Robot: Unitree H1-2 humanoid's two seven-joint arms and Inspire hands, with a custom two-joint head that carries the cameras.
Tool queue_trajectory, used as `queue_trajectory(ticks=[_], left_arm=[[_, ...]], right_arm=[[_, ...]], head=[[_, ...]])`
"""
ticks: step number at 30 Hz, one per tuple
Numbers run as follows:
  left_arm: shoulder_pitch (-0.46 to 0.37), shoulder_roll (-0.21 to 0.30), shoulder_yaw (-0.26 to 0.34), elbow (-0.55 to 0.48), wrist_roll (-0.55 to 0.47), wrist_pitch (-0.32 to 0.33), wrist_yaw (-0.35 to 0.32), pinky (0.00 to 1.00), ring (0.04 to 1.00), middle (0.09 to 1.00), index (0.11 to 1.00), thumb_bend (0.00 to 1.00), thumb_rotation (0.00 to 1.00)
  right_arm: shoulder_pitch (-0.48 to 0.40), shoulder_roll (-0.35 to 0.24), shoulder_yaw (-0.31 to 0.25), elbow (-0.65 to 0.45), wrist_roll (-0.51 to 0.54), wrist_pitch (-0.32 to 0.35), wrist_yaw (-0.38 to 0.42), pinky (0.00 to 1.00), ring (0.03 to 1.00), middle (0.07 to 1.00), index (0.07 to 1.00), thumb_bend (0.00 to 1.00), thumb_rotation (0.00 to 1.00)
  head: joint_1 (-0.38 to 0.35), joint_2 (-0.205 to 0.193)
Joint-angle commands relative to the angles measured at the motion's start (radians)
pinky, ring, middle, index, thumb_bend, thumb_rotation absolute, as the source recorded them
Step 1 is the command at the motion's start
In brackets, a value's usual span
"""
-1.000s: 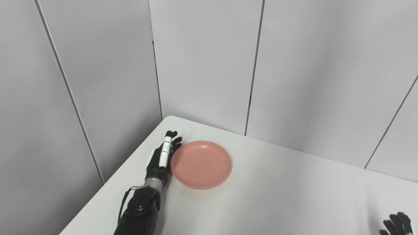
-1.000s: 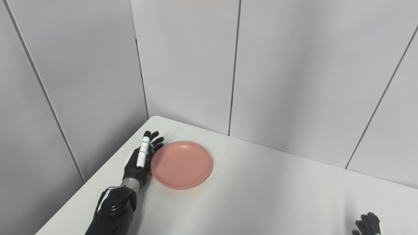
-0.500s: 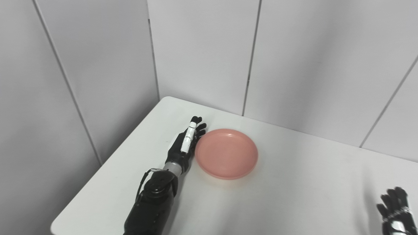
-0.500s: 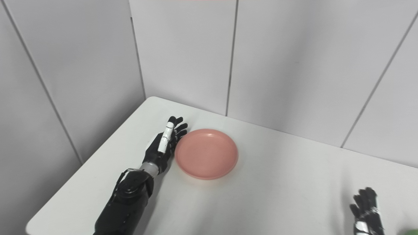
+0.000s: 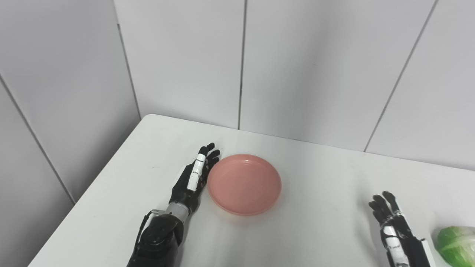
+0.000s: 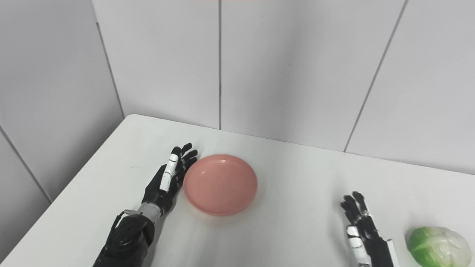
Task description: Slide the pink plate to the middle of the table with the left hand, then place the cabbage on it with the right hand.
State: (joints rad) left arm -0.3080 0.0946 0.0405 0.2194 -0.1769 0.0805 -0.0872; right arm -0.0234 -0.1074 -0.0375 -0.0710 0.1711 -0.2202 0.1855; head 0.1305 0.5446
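The pink plate (image 5: 243,184) lies on the white table (image 5: 319,174), left of the middle. My left hand (image 5: 195,176) stands on its edge beside it, thumb up, with fingers straight, its palm side against the plate's left rim, holding nothing. At the lower right my right hand (image 6: 362,228) is open with fingers spread, a short way left of the green cabbage (image 6: 438,246), not touching it. The cabbage sits near the table's front right and is cut off by the picture edge in the left eye view.
Grey wall panels (image 5: 304,66) stand along the table's far edge and left side. The table's left edge (image 5: 92,185) runs close to my left arm. Bare tabletop lies between the plate and my right hand.
The camera has swung right and down, bringing my right hand and the cabbage into view. My left hand has pushed the plate rightward, away from the far left corner.
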Motion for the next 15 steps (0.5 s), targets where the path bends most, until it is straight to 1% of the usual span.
queue_trajectory(ticks=[1, 2, 4, 5, 6, 7, 8, 9, 10, 11, 12, 13, 15], left_arm=[[0.004, 0.000, -0.015, -0.017, -0.008, -0.027, -0.043, 0.99, 0.953, 0.938, 0.926, 0.71, 1.00], [0.008, 0.000, -0.018, -0.018, -0.011, -0.029, -0.052, 0.99, 0.952, 0.938, 0.926, 0.71, 1.00], [0.017, -0.003, -0.023, -0.025, -0.017, -0.030, -0.067, 0.98, 0.945, 0.929, 0.917, 0.72, 1.00], [0.021, -0.002, -0.024, -0.027, -0.021, -0.031, -0.076, 0.98, 0.944, 0.927, 0.915, 0.72, 1.00], [0.023, -0.003, -0.024, -0.026, -0.026, -0.034, -0.084, 0.98, 0.944, 0.923, 0.909, 0.72, 1.00], [0.027, -0.002, -0.023, -0.027, -0.030, -0.035, -0.091, 0.98, 0.944, 0.922, 0.908, 0.72, 1.00], [0.030, -0.002, -0.025, -0.029, -0.035, -0.037, -0.100, 0.98, 0.942, 0.919, 0.902, 0.73, 1.00], [0.034, 0.001, -0.027, -0.032, -0.039, -0.038, -0.110, 0.98, 0.942, 0.917, 0.898, 0.73, 1.00], [0.038, 0.002, -0.031, -0.039, -0.043, -0.039, -0.120, 0.96, 0.938, 0.917, 0.895, 0.73, 1.00], [0.042, 0.003, -0.032, -0.045, -0.055, -0.039, -0.136, 0.95, 0.935, 0.918, 0.897, 0.74, 0.99], [0.046, 0.003, -0.034, -0.053, -0.065, -0.033, -0.149, 0.94, 0.928, 0.916, 0.897, 0.74, 0.98], [0.050, 0.005, -0.035, -0.061, -0.077, -0.026, -0.161, 0.93, 0.926, 0.912, 0.897, 0.75, 0.96], [0.054, 0.007, -0.038, -0.061, -0.092, -0.027, -0.181, 0.93, 0.924, 0.904, 0.888, 0.74, 0.95]], right_arm=[[-0.015, 0.015, 0.008, -0.045, -0.025, -0.045, -0.013, 0.97, 0.915, 0.910, 0.931, 0.74, 0.75], [-0.013, 0.021, 0.013, -0.052, -0.029, -0.036, -0.017, 0.97, 0.916, 0.910, 0.931, 0.75, 0.74], [-0.013, 0.036, 0.025, -0.062, -0.031, -0.019, -0.022, 0.98, 0.927, 0.908, 0.932, 0.75, 0.72], [-0.013, 0.044, 0.032, -0.066, -0.038, -0.014, -0.025, 0.98, 0.928, 0.909, 0.934, 0.75, 0.71], [-0.015, 0.048, 0.038, -0.066, -0.044, -0.013, -0.028, 0.96, 0.929, 0.912, 0.938, 0.74, 0.70], [-0.017, 0.054, 0.045, -0.068, -0.056, -0.011, -0.033, 0.96, 0.929, 0.912, 0.938, 0.74, 0.70], [-0.018, 0.059, 0.050, -0.069, -0.061, -0.010, -0.036, 0.95, 0.929, 0.914, 0.940, 0.74, 0.70], [-0.020, 0.065, 0.056, -0.069, -0.067, -0.007, -0.040, 0.95, 0.931, 0.917, 0.942, 0.73, 0.69], [-0.020, 0.069, 0.060, -0.070, -0.077, 0.002, -0.045, 0.95, 0.933, 0.918, 0.942, 0.73, 0.69], [-0.021, 0.073, 0.066, -0.073, -0.096, 0.015, -0.052, 0.96, 0.937, 0.920, 0.942, 0.74, 0.69], [-0.021, 0.075, 0.071, -0.074, -0.115, 0.024, -0.059, 0.98, 0.947, 0.926, 0.943, 0.75, 0.71], [-0.021, 0.079, 0.076, -0.076, -0.130, 0.032, -0.065, 0.99, 0.956, 0.931, 0.945, 0.75, 0.73], [-0.023, 0.091, 0.082, -0.076, -0.154, 0.040, -0.077, 1.00, 0.954, 0.934, 0.948, 0.75, 0.73]], head=[[-0.027, 0.003], [-0.027, 0.003], [-0.059, 0.008], [-0.090, 0.016], [-0.090, 0.016], [-0.118, 0.016], [-0.122, 0.016], [-0.142, 0.019], [-0.142, 0.019], [-0.164, 0.023], [-0.164, 0.023], [-0.179, 0.027], [-0.190, 0.030]])
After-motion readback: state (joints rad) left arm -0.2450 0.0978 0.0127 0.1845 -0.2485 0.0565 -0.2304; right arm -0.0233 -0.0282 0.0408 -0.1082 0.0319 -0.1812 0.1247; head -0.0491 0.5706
